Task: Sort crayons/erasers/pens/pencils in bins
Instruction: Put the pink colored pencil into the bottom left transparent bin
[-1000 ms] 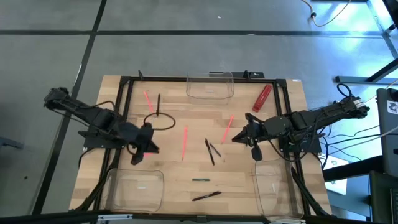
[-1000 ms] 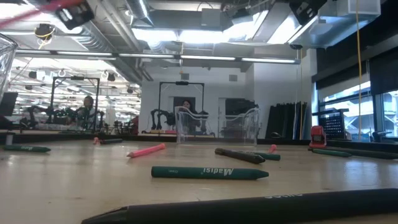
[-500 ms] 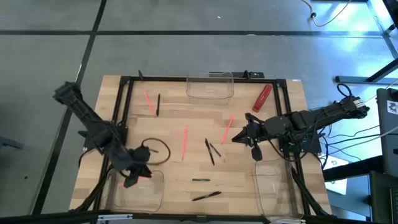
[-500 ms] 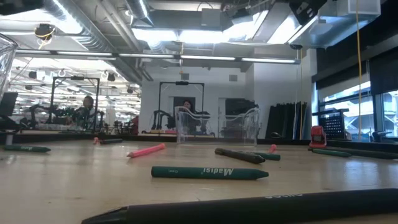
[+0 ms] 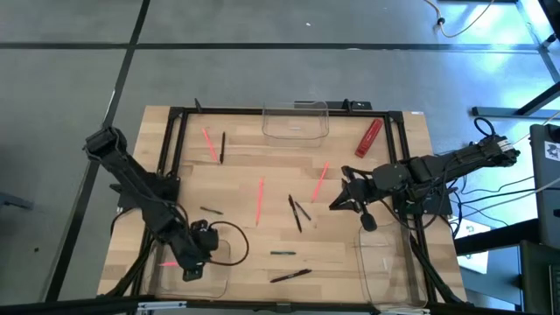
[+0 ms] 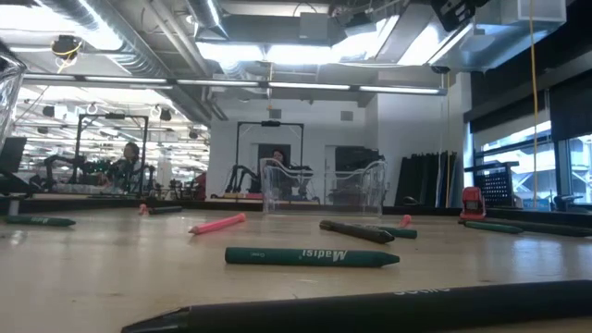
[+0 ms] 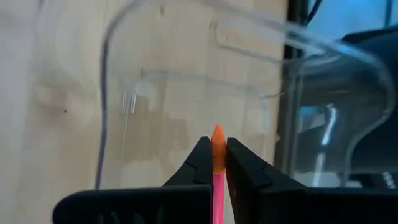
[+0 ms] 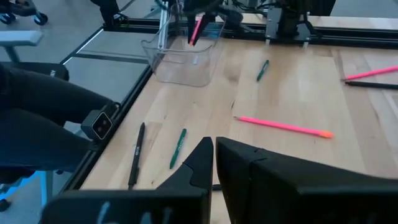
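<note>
Pink-red pencil (image 7: 217, 163) sits pinched between the fingers of the left gripper (image 5: 194, 255), which hangs over the near-left bin (image 5: 219, 278); in the left wrist view its orange tip pokes out just past the fingertips, with the clear tub's floor and rounded wall beyond. Whether anything lies in that bin cannot be told. The near-right bin (image 5: 385, 278) and the far bin (image 5: 296, 121), at the middle of the far edge, are both clear tubs with no contents visible. More sticks lie loose on the wooden table (image 5: 254, 236): a pink one (image 5: 208, 143) beside a black one (image 5: 222, 146) at far left, a long pink one (image 5: 259, 199) near the centre, another pink one (image 5: 319, 178) to its right, two dark sticks side by side just right of centre, a short dark one (image 5: 210, 210) just far of the left gripper, a green crayon (image 5: 282, 253) nearer, and a black pen (image 5: 290, 276) nearest the front edge. A chunky red block (image 5: 368, 136) rests at far right beside the far bin. The right gripper (image 5: 337, 200) hovers above the table on the right, near the pink stick there, its jaws nearly closed on nothing. A dark cable (image 5: 234, 241) loops beside the left gripper.
</note>
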Motion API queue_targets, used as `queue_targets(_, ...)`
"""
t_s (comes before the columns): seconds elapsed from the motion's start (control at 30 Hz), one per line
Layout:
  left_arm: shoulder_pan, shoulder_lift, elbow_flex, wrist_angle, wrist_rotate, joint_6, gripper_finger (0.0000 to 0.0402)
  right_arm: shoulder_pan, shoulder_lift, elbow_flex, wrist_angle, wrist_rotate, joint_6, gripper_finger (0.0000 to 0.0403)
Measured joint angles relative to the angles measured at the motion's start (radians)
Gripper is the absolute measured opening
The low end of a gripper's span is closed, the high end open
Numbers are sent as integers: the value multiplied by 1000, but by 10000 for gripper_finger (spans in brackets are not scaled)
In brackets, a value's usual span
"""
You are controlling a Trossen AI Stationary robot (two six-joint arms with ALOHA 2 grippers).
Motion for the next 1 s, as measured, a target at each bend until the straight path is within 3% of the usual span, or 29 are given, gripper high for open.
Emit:
queue_targets(0.7, 2, 146, 0, 0, -36, 40, 11, 0, 0, 0, 0, 1, -1, 23)
queue_targets(1.0, 2, 164, 0, -13, -34, 38, 49, 0, 0, 0, 0, 1, 0, 23)
